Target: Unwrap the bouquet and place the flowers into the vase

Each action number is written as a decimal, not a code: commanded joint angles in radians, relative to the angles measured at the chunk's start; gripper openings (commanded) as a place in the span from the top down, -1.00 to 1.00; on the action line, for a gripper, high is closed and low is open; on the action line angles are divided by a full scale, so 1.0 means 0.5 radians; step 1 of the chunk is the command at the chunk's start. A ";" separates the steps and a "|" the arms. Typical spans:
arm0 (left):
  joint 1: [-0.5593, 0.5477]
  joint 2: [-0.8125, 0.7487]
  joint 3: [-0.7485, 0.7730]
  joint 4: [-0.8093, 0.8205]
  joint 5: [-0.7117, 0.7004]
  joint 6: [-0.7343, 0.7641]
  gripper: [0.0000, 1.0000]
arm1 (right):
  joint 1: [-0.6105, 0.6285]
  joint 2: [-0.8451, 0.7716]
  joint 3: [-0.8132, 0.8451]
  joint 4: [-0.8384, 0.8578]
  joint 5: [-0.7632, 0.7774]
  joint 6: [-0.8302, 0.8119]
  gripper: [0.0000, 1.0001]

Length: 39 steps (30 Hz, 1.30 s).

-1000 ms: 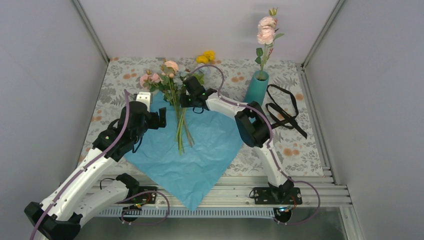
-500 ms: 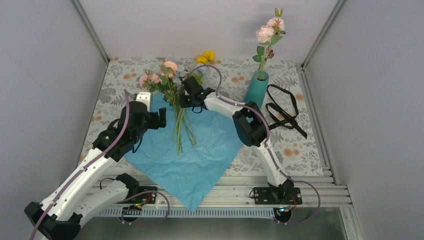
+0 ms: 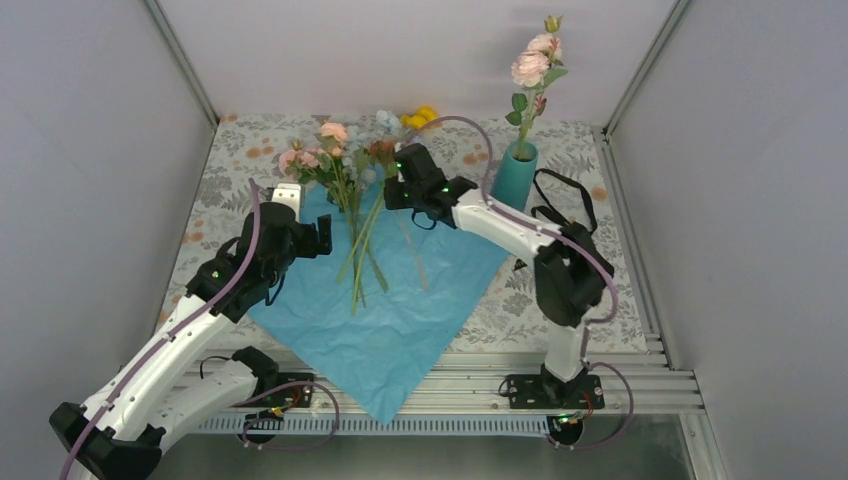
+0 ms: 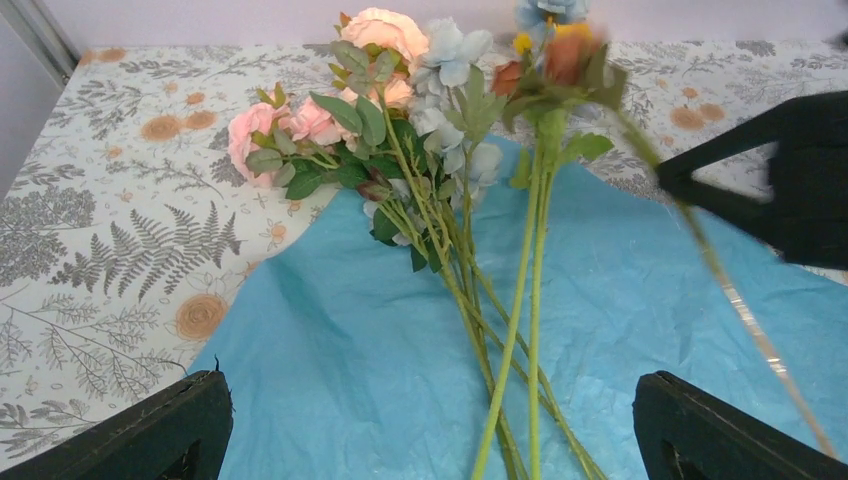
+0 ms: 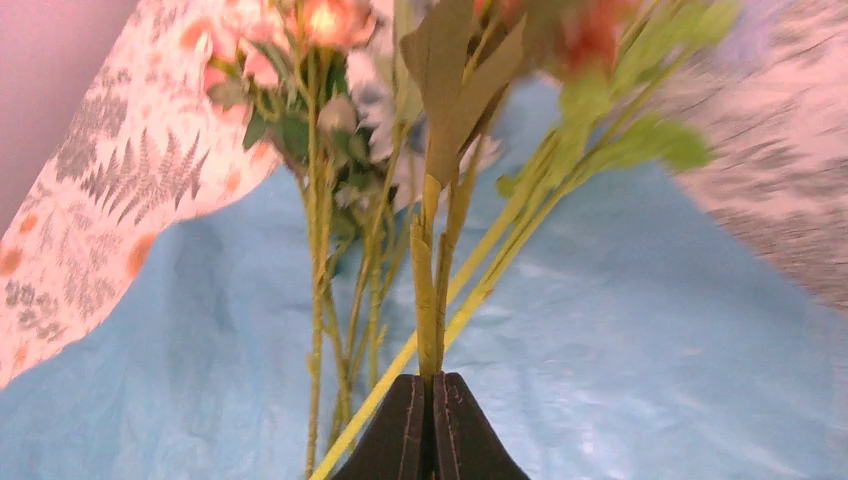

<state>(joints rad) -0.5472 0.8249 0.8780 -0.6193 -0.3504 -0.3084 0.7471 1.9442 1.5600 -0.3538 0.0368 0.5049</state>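
The bouquet's blue paper [image 3: 385, 300] lies unfolded and flat on the table. Several flowers [image 3: 335, 165] rest on it, blooms toward the back, stems [image 4: 520, 330] pointing forward. My right gripper [image 3: 393, 190] hovers over the paper's back corner, shut on a couple of green stems [image 5: 430, 290]. Their orange blooms [image 3: 388, 145] are lifted off the pile. The teal vase [image 3: 513, 180] stands at the back right with a pink rose [image 3: 530, 65] in it. My left gripper [image 3: 325, 237] stays wide open at the paper's left edge, its fingers [image 4: 150, 440] well clear of the lying stems.
A black strap [image 3: 565, 215] lies looped on the floral tablecloth [image 3: 225, 200] to the right of the vase. Grey walls close in the left, back and right sides. A metal rail [image 3: 640, 385] runs along the near edge.
My right gripper has shut on a couple of stems and carried them up and to the right, away from the pile. The rose in the vase has swayed. The left arm has not moved.
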 commanded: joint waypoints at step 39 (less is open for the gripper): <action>-0.008 0.051 -0.010 0.017 0.045 -0.009 -1.00 | -1.066 -1.131 -0.572 1.713 -0.070 -1.008 0.92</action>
<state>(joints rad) -0.5472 0.8509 0.8780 -0.6224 -0.3397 -0.3248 0.2569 1.3197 1.1915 0.3630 0.0647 0.0216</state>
